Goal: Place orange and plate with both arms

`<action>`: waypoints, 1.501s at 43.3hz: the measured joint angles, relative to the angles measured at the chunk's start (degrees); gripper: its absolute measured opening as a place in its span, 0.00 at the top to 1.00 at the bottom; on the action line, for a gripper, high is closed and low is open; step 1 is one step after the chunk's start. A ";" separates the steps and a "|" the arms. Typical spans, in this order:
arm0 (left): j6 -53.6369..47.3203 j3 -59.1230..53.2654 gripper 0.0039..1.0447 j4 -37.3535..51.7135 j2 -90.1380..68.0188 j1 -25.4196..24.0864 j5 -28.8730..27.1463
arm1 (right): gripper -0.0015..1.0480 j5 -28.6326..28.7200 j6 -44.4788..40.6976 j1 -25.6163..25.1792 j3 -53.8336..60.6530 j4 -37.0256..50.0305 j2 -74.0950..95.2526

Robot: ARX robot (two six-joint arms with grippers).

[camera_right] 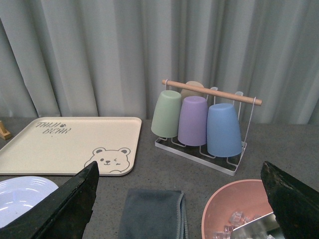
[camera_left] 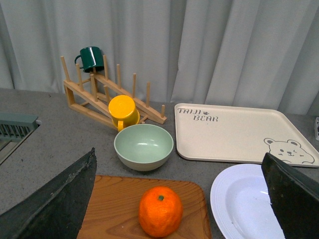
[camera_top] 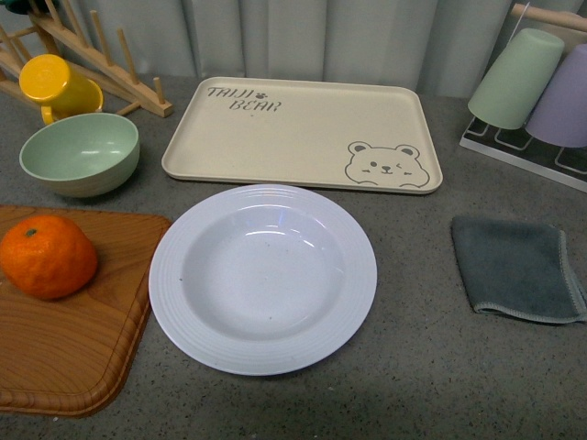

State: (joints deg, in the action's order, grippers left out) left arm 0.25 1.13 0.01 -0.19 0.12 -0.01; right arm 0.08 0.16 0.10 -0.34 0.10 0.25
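**Front view.** The white plate lies flat on the tabletop, just before the near edge of the bear tray. The orange rests on a wooden board, left of the tray and nearer the camera. A green bowl stands just beside the tray's left edge. A grey cloth lies right of the tray and nearer the camera.

**Left wrist view.** The left claw is spread wide, and its dark fingers touch nothing. The orange sits on the board, off the tray's lettered end and nearer the camera than the bowl. Part of the plate shows just before the tray's bear corner.

**Right wrist view.** The right claw likewise gapes, gripping nothing. A cup rack stands beyond the tray's bear end. The cloth and a pink bowl lie nearer the camera than the tray. A sliver of the plate shows before the tray's near edge.
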 joint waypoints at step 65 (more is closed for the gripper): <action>4.72 28.22 0.06 16.59 -93.07 2.91 -3.26 | 0.09 0.00 0.00 -0.02 0.00 0.00 -0.02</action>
State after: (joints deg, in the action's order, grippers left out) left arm 4.97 29.34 16.60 -93.25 3.03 -3.27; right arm 0.08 0.16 0.08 -0.34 0.10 0.23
